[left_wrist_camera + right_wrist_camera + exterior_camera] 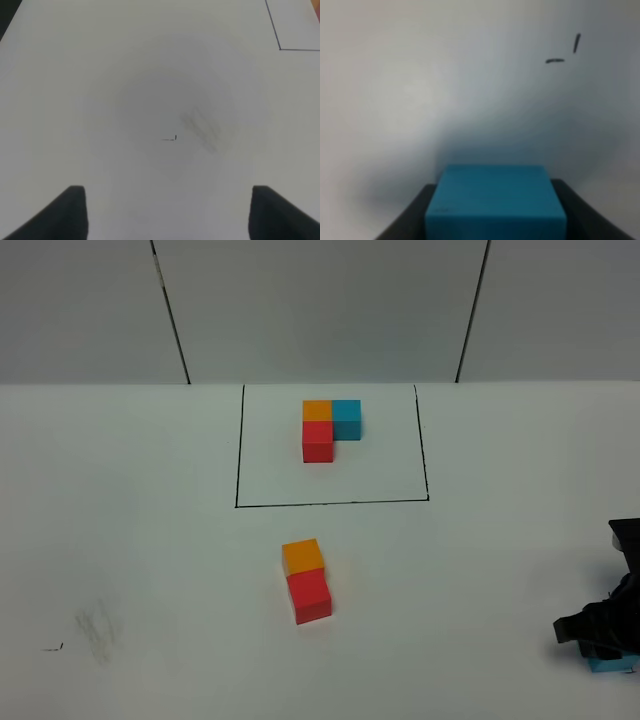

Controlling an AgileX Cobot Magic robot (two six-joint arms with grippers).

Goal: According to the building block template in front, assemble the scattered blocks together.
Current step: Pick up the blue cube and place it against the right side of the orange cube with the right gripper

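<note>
The sky-blue cube sits pinched between the jaws of the right gripper, which is low over the table at its near right corner; the orange cube and red cube lie touching at mid-table, just outside the black frame around the template; the left gripper hovers with jaws spread wide above smudged tabletop.

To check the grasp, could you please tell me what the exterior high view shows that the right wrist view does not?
Only exterior high: the framed template and the loose orange cube touching the red cube. Only right wrist: the right pincer up close, its fingers gripping the sky-blue cube on both sides. Both: that cube, the pincer and the white table.
</note>
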